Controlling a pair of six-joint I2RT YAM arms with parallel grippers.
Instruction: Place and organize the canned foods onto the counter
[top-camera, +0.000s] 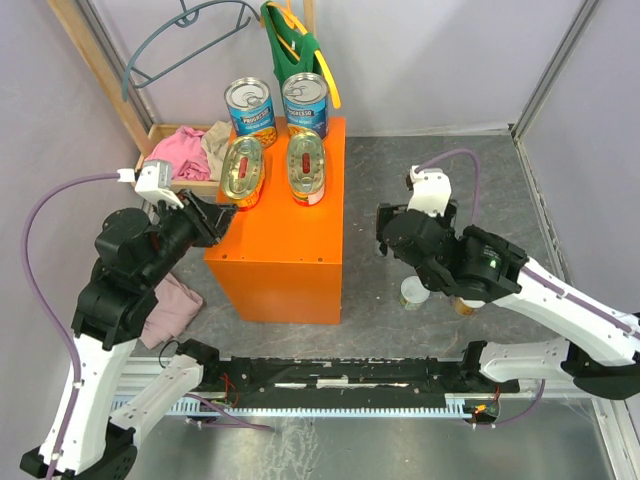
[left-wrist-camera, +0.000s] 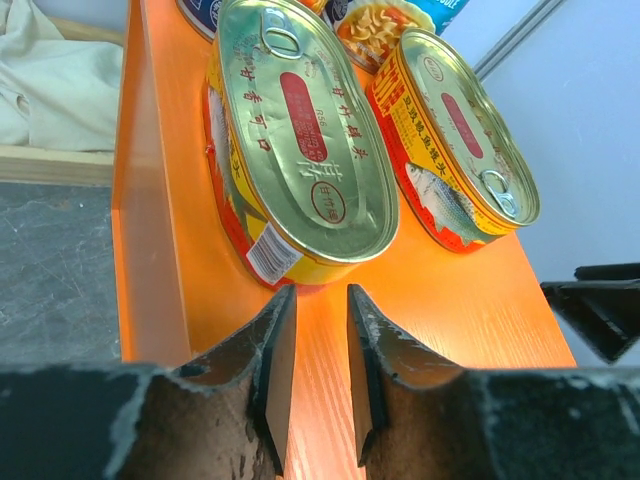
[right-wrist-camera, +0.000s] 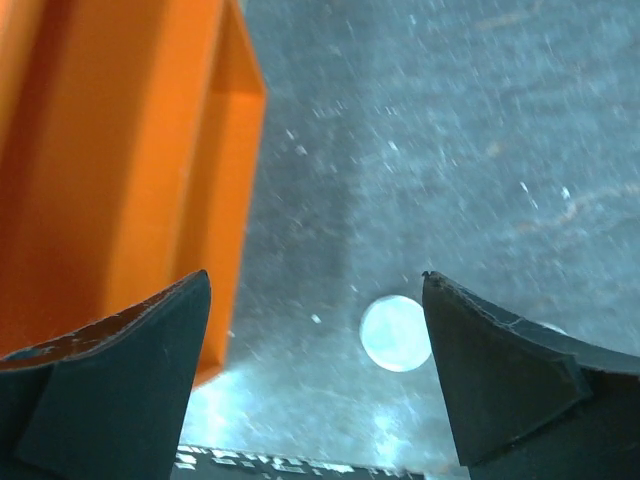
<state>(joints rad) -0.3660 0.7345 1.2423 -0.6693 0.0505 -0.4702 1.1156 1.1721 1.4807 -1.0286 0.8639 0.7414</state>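
The counter is an orange box (top-camera: 290, 240). On its top stand two tall blue-labelled cans (top-camera: 250, 105) (top-camera: 305, 100) at the back, with two flat oval yellow-red tins (top-camera: 243, 170) (top-camera: 306, 167) in front of them. My left gripper (top-camera: 220, 222) hovers over the box's left near part. In the left wrist view it (left-wrist-camera: 320, 292) is narrowly open and empty, just short of the nearer oval tin (left-wrist-camera: 300, 150). My right gripper (top-camera: 392, 240) is wide open and empty above the floor (right-wrist-camera: 316, 278). A small white-lidded can (right-wrist-camera: 395, 333) stands below it (top-camera: 413, 292). A second one (top-camera: 465, 305) is mostly hidden under the arm.
A wooden tray of clothes (top-camera: 185, 150) stands left of the box, behind my left arm. A green bag (top-camera: 290, 45) hangs behind the cans. A pink cloth (top-camera: 170, 305) lies on the floor at the left. A black rail (top-camera: 330, 375) runs along the near edge.
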